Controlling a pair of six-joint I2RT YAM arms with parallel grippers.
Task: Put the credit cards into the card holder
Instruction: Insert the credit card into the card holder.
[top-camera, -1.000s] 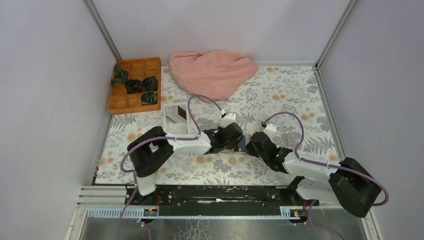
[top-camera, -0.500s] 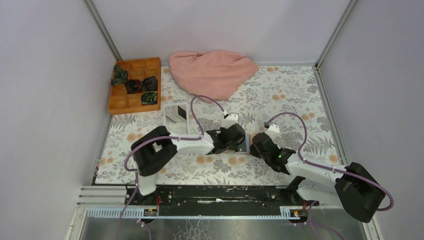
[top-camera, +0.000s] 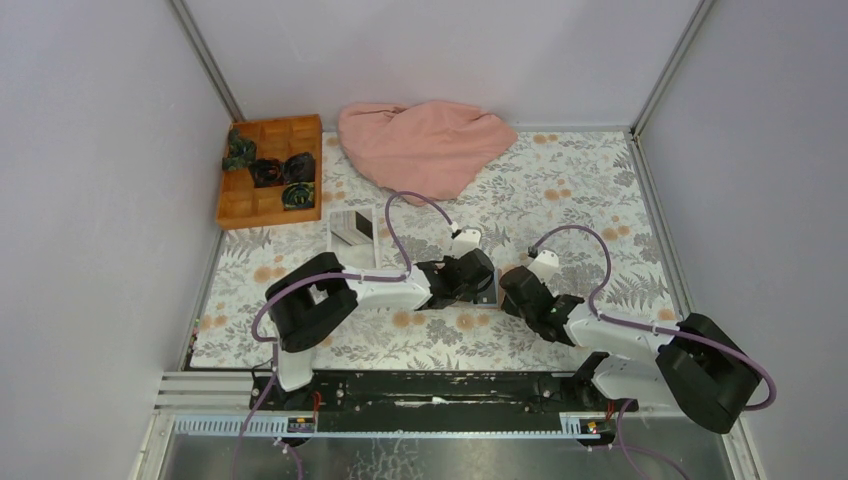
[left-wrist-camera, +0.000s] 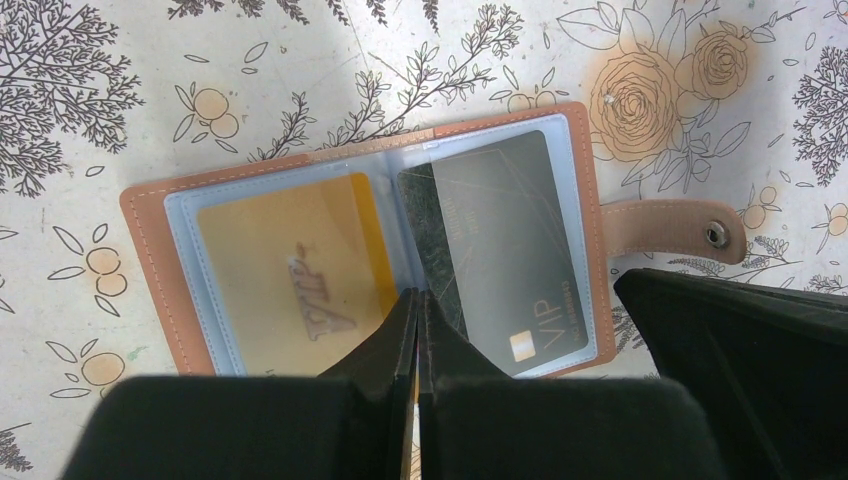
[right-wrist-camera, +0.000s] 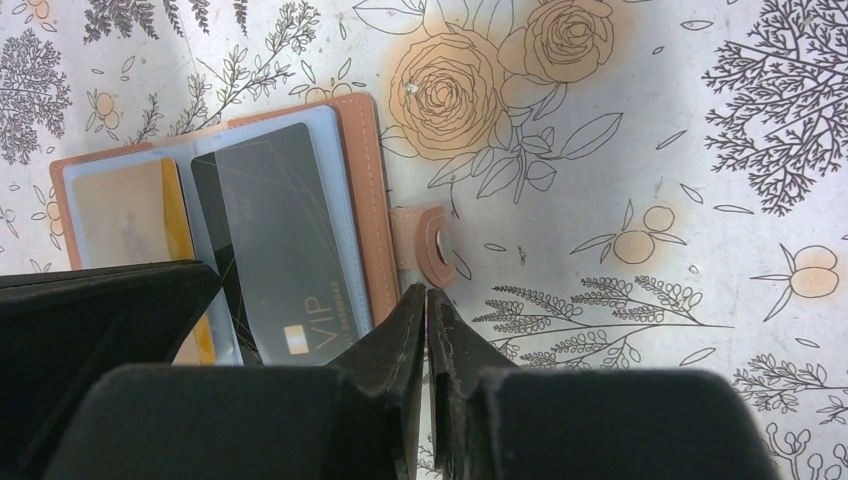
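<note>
The card holder (left-wrist-camera: 390, 200), reddish-brown, lies open and flat on the flowered cloth. A gold card (left-wrist-camera: 290, 270) fills its left clear pocket and a grey VIP card (left-wrist-camera: 510, 250) sits in the right one. My left gripper (left-wrist-camera: 418, 297) is shut, its tips over the fold between the two pockets. My right gripper (right-wrist-camera: 427, 292) is shut with nothing between the tips, just below the holder's snap strap (right-wrist-camera: 428, 245). From above, both grippers meet at the holder (top-camera: 488, 290). More dark and silvery credit cards (top-camera: 352, 228) lie in the white tray (top-camera: 335, 250).
An orange wooden compartment box (top-camera: 262, 205) with dark bundles stands at the back left. A pink cloth (top-camera: 425, 145) is heaped at the back middle. Grey walls close in both sides.
The left arm has slid a little to the right over the holder. The right gripper has edged slightly right, near the strap. Both stay shut.
</note>
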